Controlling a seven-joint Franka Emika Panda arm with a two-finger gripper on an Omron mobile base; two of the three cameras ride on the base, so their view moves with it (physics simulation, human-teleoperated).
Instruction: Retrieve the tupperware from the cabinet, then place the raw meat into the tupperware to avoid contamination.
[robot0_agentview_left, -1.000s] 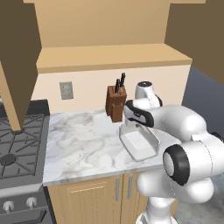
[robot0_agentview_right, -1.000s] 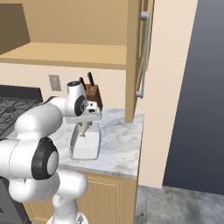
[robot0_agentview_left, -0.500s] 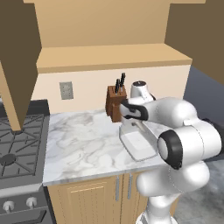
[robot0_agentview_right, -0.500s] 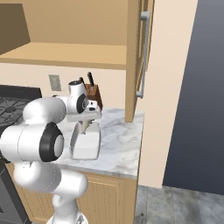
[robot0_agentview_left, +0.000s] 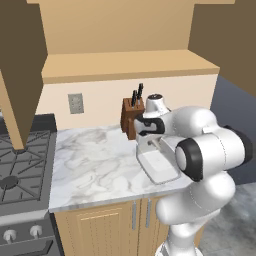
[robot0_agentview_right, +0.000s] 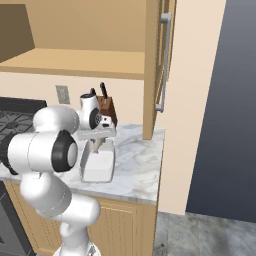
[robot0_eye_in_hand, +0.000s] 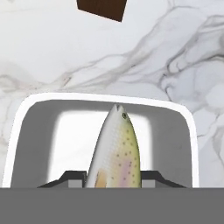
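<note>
While our gripper (robot0_eye_in_hand: 113, 181) clamps the raw fish (robot0_eye_in_hand: 116, 151), we hold it over the white tupperware (robot0_eye_in_hand: 37, 131). That tub sits on the marble counter (robot0_agentview_left: 95, 165), near the knife block (robot0_agentview_left: 131, 116).

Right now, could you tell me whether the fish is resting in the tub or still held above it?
Held above: the hand grips the fish over the tupperware.

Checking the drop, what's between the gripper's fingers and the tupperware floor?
The raw meat, a fish, gripped between the fingers, hangs over the open tupperware, in the hand view.
</note>
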